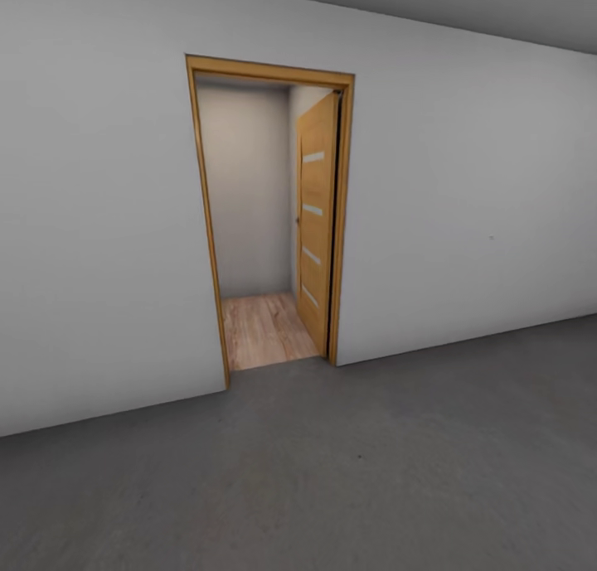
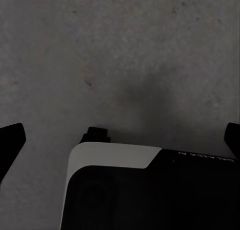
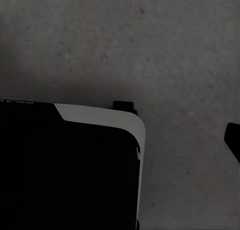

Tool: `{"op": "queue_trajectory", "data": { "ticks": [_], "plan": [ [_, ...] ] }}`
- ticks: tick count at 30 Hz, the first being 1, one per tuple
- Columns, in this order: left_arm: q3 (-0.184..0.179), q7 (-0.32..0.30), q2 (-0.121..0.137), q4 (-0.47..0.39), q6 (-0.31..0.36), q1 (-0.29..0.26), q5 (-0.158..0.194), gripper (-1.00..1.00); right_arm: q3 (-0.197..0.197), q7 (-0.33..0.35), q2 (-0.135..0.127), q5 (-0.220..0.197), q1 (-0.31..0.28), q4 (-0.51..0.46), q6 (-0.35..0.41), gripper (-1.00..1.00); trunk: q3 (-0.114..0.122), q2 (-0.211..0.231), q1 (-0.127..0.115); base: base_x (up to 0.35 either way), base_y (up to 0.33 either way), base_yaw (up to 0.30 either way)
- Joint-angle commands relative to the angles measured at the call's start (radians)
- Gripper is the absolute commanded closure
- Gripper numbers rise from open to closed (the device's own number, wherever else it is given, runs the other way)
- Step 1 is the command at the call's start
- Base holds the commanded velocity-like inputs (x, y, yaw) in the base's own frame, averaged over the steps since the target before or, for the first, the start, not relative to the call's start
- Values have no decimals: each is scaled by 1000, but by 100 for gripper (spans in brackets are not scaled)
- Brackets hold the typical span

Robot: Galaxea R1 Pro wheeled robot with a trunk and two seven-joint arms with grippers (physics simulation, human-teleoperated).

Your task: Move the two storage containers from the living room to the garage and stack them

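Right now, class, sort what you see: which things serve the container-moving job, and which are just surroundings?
Job:
- concrete floor of the garage
- left fingers
- right fingers

Surroundings:
- doorway
- open wooden door
- pale grey wall
- wood plank flooring

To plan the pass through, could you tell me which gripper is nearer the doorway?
Left, marginally, I'd guess: the doorway lies ahead, slightly left of centre. The left gripper and right gripper point down at the concrete floor beside the robot's base, short of it.
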Motion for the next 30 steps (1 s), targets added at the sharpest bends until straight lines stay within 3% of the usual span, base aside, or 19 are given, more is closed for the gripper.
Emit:
{"op": "queue_trajectory", "data": {
  "ticks": [1, 30],
  "plan": [
    [-9, 2, -1, 1, -3, -1, 9, -100, 6, 6, 0, -11, -1, 3, -6, -100, -1, -1, 1, 322, 0, -1],
    [-10, 2, 3, 3, -1, -1, 10, -100, 8, 5, -4, -11, -1, 2, -7, -100, -1, -1, 1, 322, 0, 0]
  ]
}}
